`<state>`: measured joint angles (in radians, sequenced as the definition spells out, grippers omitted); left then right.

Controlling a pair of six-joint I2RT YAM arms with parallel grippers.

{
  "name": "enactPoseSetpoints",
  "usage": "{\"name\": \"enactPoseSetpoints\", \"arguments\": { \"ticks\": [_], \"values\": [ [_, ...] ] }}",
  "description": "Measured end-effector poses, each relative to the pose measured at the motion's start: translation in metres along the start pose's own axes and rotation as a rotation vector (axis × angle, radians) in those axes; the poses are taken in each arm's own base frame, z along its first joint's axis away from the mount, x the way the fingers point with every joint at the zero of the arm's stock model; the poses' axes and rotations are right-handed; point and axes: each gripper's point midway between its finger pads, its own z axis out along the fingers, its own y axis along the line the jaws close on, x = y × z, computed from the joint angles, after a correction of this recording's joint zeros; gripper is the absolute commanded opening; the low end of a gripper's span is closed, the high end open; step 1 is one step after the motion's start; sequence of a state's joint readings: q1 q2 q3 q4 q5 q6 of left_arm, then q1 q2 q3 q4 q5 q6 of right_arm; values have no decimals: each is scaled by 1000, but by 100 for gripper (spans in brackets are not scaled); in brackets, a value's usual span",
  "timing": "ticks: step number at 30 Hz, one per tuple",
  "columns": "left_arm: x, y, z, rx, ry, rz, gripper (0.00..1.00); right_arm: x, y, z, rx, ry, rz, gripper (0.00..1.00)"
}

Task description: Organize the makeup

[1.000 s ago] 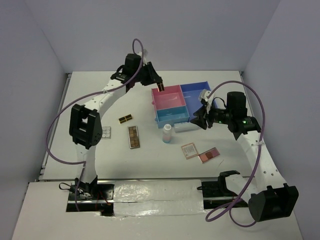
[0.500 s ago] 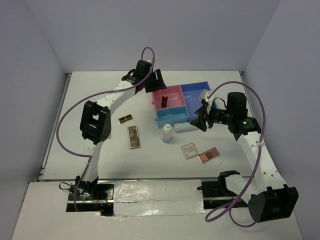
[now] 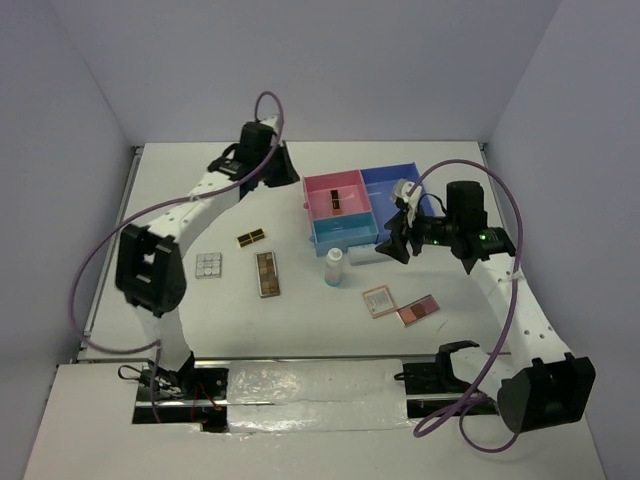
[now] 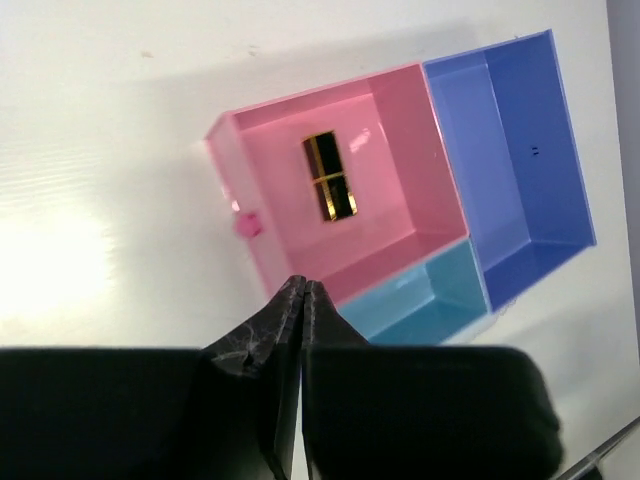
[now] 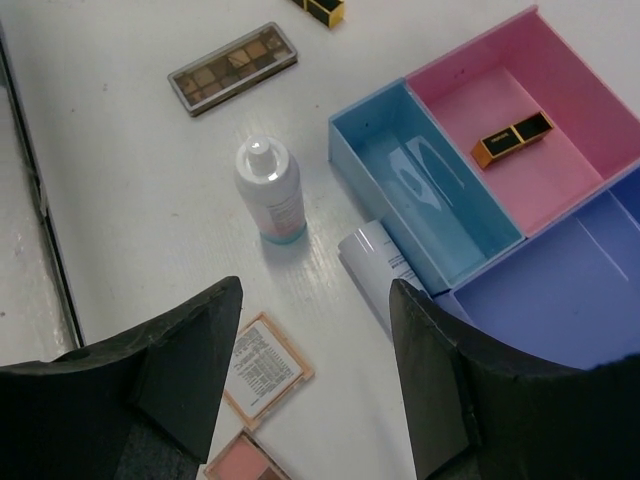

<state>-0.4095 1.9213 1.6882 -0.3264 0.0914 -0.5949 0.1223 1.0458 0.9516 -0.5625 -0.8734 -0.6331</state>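
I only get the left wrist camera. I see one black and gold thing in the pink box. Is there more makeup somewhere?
Observer: Yes, a second black-gold piece lies on the table, left of the tray.
Operator: Any bottles?
Observer: One whitish bottle stands upright just outside the light blue compartment.
Operator: And the other arm?
Observer: The right fingers are open and empty, above that bottle's side of the tray.

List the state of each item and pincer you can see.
Left pincer, shut.
Right pincer, open.
Black-gold piece, flat in pink compartment of tray.
Second black-gold piece, flat on table.
Bottle, upright, capped.
White tube, on its side beside tray.
Brown palette, flat on table.
Grid palette, flat on table.
Labelled compact, flat on table.
Pink compact, flat on table.
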Motion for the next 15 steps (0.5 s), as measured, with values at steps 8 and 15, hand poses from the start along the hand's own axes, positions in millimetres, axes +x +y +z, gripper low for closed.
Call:
{"name": "enactPoseSetpoints", "arguments": {
  "ticks": [8, 15],
  "values": [
    [-23, 39, -133, -26, -209, 67, 80, -19, 19, 30, -142, 45, -173, 84],
    [19, 76, -192, -123, -218, 45, 90, -53, 43, 100, -327, 88, -385, 87]
  ]
}}
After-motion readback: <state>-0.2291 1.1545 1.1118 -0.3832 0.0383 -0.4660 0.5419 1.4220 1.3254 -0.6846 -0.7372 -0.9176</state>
